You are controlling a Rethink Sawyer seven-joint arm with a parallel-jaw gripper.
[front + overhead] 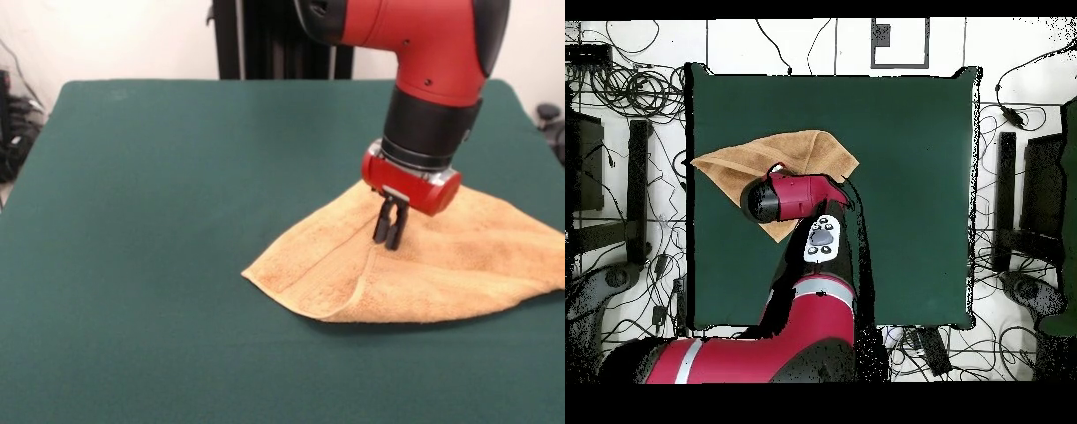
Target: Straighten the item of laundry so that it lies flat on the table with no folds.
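Towel (424,265) lies folded at the lower right of the front view on the table (159,221). The gripper (389,240) has its fingers close together, seemingly pinching a fold; it should lift gently and pull outward.

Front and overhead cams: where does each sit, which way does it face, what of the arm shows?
Front view: across the table from the robot, facing it; shows the wrist, the gripper with fingers close together, tips on the towel.
Overhead view: above, looking straight down, base at bottom; shows the arm reaching over the towel, gripper hidden beneath.
Shared: towel, green table, arm.
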